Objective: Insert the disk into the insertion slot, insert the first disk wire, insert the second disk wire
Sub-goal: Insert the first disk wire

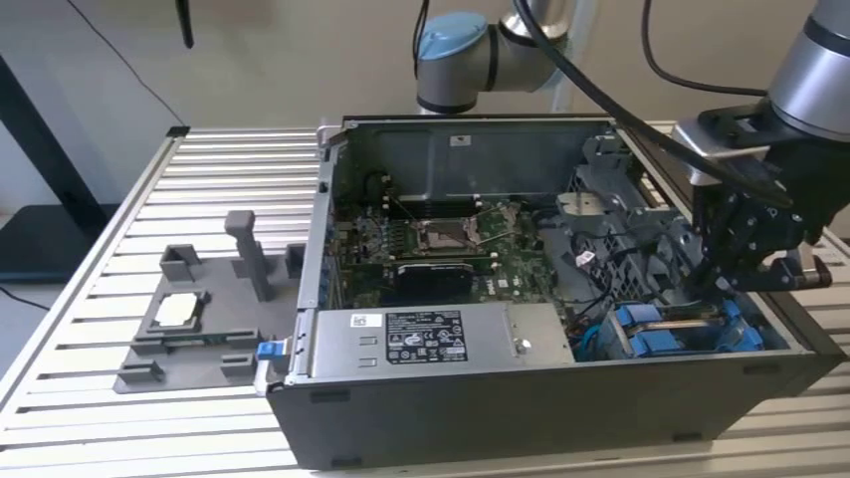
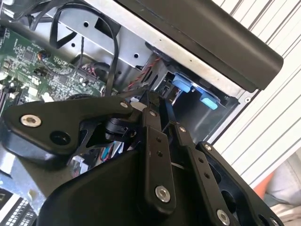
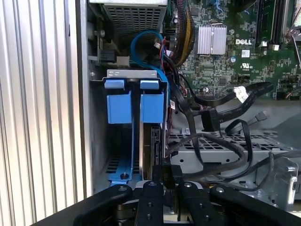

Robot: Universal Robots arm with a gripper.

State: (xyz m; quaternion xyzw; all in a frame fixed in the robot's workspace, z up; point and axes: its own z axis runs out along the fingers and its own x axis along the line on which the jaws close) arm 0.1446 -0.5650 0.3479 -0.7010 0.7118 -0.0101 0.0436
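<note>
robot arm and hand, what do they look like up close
The silver-grey tubular robot arm has a light blue joint cap and black cables running along it. Its matte black hand is built of hinged bars with silver screw heads.

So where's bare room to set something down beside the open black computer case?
Bare ribbed aluminium table beyond the grey plastic fixture and on its near side. Crowded: black cables beside the dark-grey drive cage with blue tabs, where the black gripper hangs.

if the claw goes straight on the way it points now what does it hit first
Probably the disk, seated on edge in the insertion slot right ahead of the claw; depth is unclear.
</note>
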